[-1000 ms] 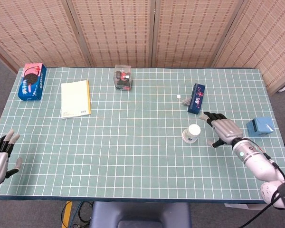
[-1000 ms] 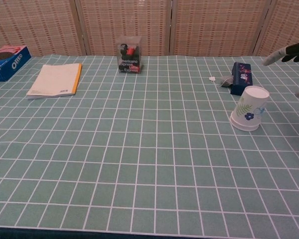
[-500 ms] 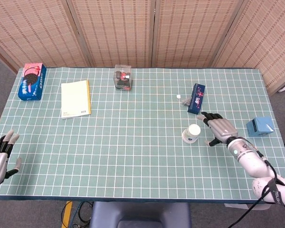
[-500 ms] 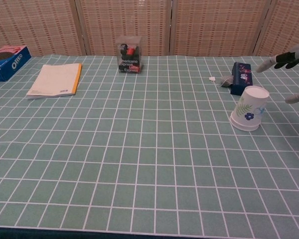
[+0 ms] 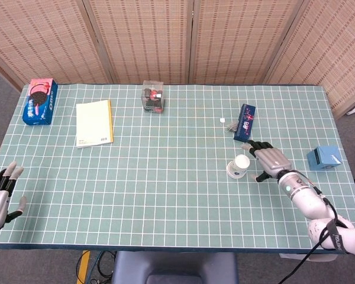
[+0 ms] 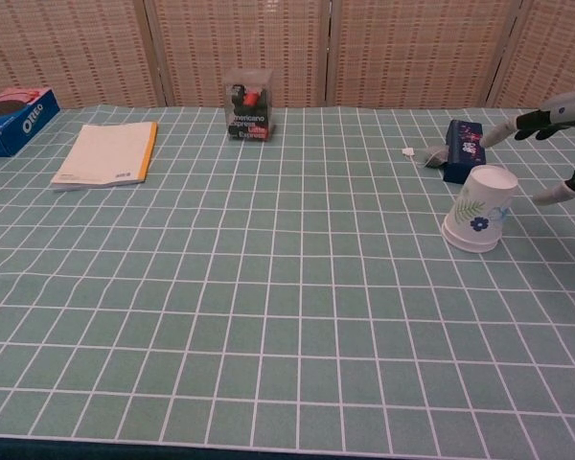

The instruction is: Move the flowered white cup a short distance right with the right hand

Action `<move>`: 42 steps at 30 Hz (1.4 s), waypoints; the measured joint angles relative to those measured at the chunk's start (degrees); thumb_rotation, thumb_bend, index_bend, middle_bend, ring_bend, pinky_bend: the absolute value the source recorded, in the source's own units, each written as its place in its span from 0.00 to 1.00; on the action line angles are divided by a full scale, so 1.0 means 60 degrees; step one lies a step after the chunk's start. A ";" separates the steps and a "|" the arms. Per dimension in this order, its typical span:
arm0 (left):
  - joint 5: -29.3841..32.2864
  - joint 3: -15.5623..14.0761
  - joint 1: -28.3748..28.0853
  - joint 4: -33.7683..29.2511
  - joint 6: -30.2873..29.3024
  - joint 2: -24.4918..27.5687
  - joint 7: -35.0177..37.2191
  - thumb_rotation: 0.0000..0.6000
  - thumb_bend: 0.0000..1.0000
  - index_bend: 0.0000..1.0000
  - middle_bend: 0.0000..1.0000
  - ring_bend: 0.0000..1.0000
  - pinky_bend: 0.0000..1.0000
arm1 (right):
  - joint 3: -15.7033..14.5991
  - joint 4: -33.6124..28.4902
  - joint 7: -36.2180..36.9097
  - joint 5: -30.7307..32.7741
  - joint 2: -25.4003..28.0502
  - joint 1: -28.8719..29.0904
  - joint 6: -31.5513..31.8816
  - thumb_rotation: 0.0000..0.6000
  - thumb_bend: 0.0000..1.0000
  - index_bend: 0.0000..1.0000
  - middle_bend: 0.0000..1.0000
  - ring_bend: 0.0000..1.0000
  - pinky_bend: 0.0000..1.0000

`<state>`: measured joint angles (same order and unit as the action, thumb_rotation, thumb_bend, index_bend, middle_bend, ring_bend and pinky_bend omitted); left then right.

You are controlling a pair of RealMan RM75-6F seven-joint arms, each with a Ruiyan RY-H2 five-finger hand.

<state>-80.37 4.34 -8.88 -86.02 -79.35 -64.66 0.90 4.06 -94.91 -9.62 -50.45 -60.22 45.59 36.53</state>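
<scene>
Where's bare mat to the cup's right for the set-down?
Free patch: the mat between the flowered white cup and the small blue box, where the right hand hovers. Crowded just behind the cup: the dark blue packet. The near strip to the table edge is bare too.

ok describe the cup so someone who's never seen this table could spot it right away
Start at the right half of the green gridded table, just in front of the dark blue box. The cup sits there upside down, beside the open right robot hand. It is the only white paper cup, printed with a blue flower and green leaves.
</scene>
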 measured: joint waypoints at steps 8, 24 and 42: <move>-0.0020 0.0000 0.0016 -0.0011 -0.0038 0.0011 0.0018 1.00 0.50 0.00 0.00 0.00 0.00 | -0.0041 0.0251 0.0008 0.0048 -0.0250 0.0104 -0.0018 1.00 0.27 0.12 0.00 0.00 0.00; -0.0080 -0.0018 0.0051 -0.0028 -0.0092 0.0061 0.0110 1.00 0.50 0.00 0.00 0.00 0.00 | -0.0080 0.0600 -0.0045 0.0090 -0.0704 0.0171 0.0210 1.00 0.30 0.20 0.00 0.00 0.00; -0.0271 -0.0059 0.0110 -0.0003 -0.0297 0.0030 0.0091 1.00 0.50 0.00 0.00 0.00 0.00 | -0.0024 0.0827 -0.0241 0.0149 -0.1108 0.0148 0.0722 1.00 0.39 0.32 0.00 0.00 0.00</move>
<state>-81.99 3.98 -8.22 -86.04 -81.13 -64.48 1.44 3.91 -89.95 -11.07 -49.56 -66.87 46.47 40.86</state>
